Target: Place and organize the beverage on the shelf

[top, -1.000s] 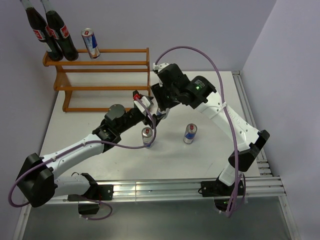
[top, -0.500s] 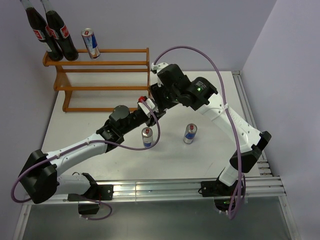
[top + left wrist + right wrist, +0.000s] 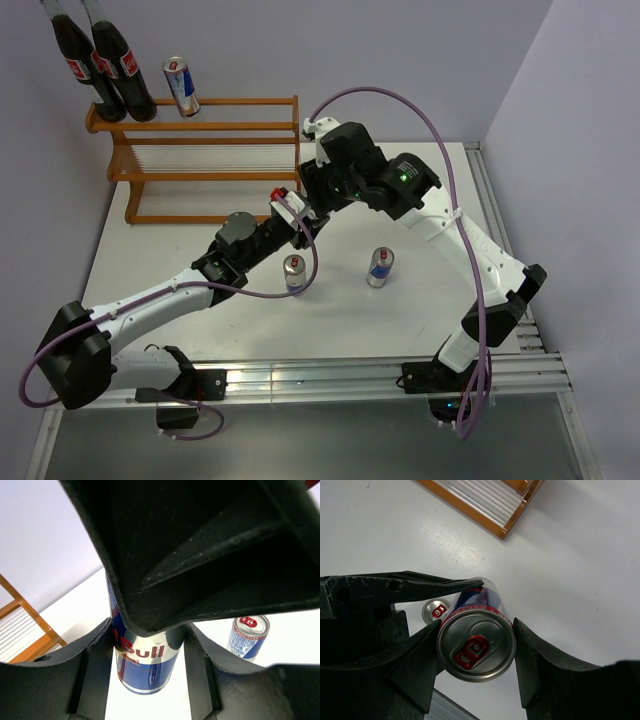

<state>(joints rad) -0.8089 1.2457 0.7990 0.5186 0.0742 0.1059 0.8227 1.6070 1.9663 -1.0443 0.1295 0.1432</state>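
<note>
Plainly, we have one shared can (image 3: 476,652) caught between both arms near the middle of the overhead frame. The right gripper (image 3: 477,630) has its two fingers pressed against the can's upper end, and the left gripper (image 3: 149,645) is closed round the body lower down, so both hold it at once, seemingly clear of the table (image 3: 400,320). We judge the danger lies right here: if either arm pulls away before the other lets go, the shared can may be wrenched askew, slip, or drop onto the standing can (image 3: 294,273) just below, with the other can (image 3: 380,266) to its right. The shelf (image 3: 210,150) sits at upper left, with the cola bottles (image 3: 122,65) and a top-tier can (image 3: 181,85) on its highest rail. From overhead the wrists hide the shared can entirely, the bottle necks are cut off by the frame, and we cannot tell how firmly either pair of pads bites.
</note>
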